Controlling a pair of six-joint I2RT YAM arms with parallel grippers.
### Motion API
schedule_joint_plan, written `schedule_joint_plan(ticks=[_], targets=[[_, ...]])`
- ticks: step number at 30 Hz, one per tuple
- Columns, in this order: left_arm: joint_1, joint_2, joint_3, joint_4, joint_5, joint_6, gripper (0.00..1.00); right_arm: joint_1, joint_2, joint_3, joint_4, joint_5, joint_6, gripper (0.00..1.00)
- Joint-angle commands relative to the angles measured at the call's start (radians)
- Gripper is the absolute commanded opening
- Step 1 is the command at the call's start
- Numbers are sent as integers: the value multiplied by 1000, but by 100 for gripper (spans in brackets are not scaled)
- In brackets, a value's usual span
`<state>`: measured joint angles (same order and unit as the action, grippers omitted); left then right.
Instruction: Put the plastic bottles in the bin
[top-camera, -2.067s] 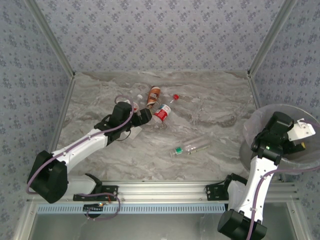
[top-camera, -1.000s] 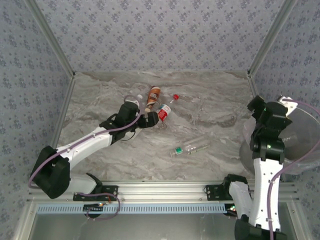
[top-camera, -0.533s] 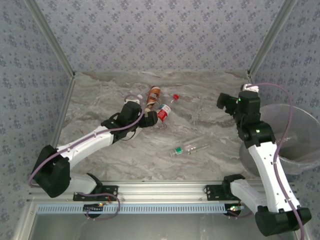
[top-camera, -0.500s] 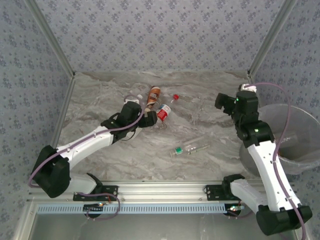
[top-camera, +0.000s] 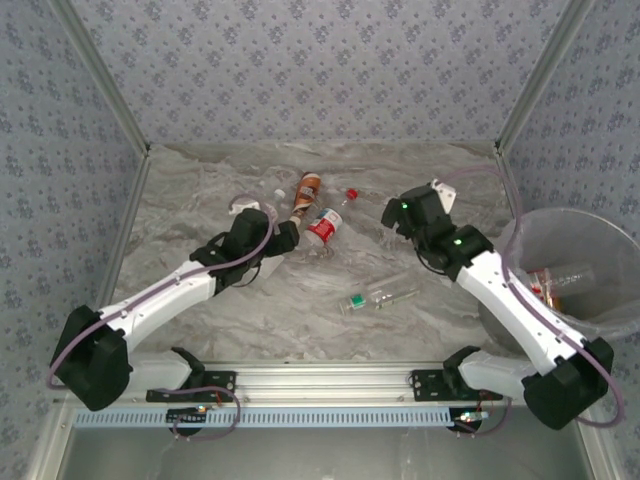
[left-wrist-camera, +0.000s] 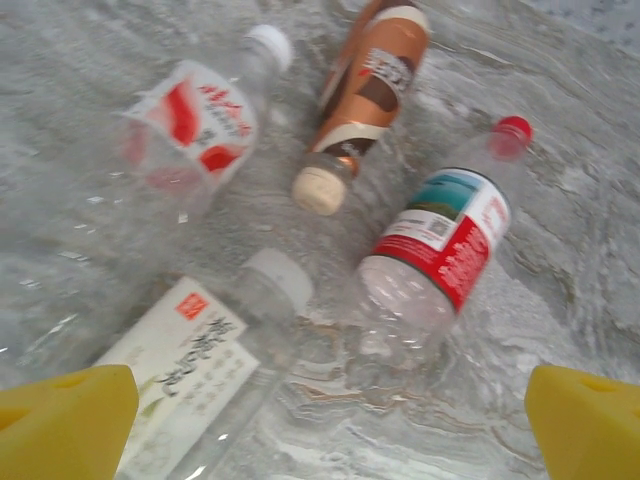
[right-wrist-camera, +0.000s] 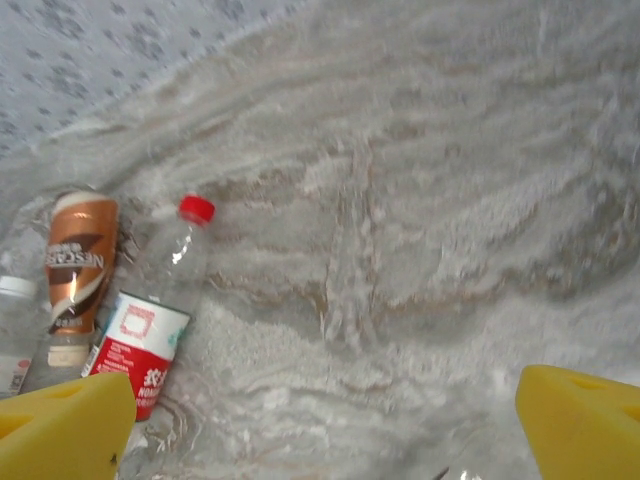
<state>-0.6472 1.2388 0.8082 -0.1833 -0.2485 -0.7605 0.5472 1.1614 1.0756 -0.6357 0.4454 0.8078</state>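
Note:
Several plastic bottles lie on the marble table. A brown-labelled bottle (top-camera: 308, 190) and a clear bottle with a red label and red cap (top-camera: 325, 225) rest at the back centre, and a green-labelled clear one (top-camera: 380, 296) lies nearer. My left gripper (top-camera: 285, 238) hovers open just left of the red-labelled bottle (left-wrist-camera: 440, 250), with a white-labelled clear bottle (left-wrist-camera: 190, 370) close to its left fingertip (left-wrist-camera: 65, 420). My right gripper (top-camera: 395, 215) is open over bare table, right of the red-capped bottle (right-wrist-camera: 150, 320). The bin (top-camera: 570, 211) at the right edge holds some bottles (top-camera: 550, 285).
A white-capped bottle with a red-white label (left-wrist-camera: 195, 115) lies beside the brown one (left-wrist-camera: 365, 85). Patterned walls with metal posts enclose the table on three sides. An aluminium rail (top-camera: 330, 378) runs along the near edge.
My right arm has swung left from above the bin to the middle of the table, staying open. The left gripper has shifted slightly beside the bottle cluster.

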Motion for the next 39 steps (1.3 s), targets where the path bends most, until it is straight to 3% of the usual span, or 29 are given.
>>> schedule_joint_plan(ticks=[1, 10, 20, 26, 31, 39], targets=[[38, -57, -45, -16, -26, -66, 99, 50, 32, -2, -93, 102, 249, 100], [105, -135, -103, -64, -43, -61, 99, 100, 69, -47, -216, -4, 702, 100], [144, -162, -148, -62, -32, -80, 99, 155, 182, -49, -291, -232, 939, 100], [153, -171, -159, -65, -22, -85, 99, 160, 265, -76, -261, -340, 978, 100], [156, -173, -159, -71, -18, -86, 100, 159, 276, -118, -225, -349, 1040, 100], [158, -170, -147, -82, -15, -79, 99, 97, 293, -170, -140, -396, 1006, 99]])
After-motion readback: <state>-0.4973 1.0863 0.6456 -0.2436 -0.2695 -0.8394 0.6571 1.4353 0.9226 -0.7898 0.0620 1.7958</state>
